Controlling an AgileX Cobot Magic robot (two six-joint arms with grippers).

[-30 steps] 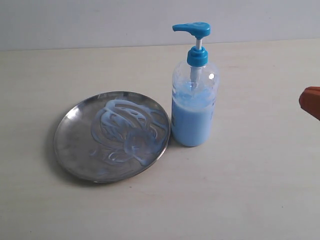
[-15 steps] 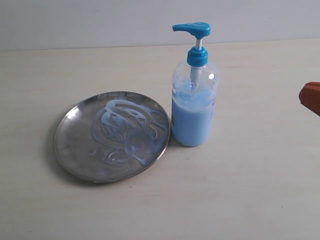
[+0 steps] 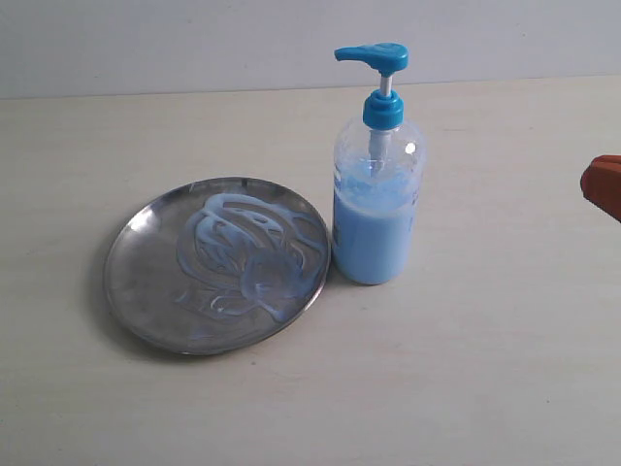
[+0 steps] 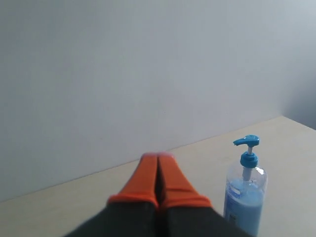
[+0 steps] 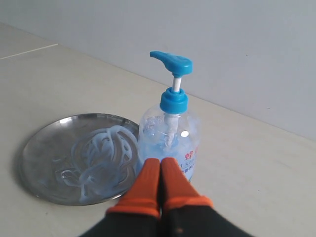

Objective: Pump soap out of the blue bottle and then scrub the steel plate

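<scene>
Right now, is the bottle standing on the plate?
No, the bottle stands upright on the table, beside the plate.

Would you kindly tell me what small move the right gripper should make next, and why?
Probably draw the shut right gripper back, clear of the blue bottle: soap already lies swirled across the steel plate, the pump head stands raised, and no scrubbing tool is in view, so the work looks done.

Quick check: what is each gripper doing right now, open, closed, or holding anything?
Left gripper: closed, holding nothing.
Right gripper: closed, holding nothing.
</scene>
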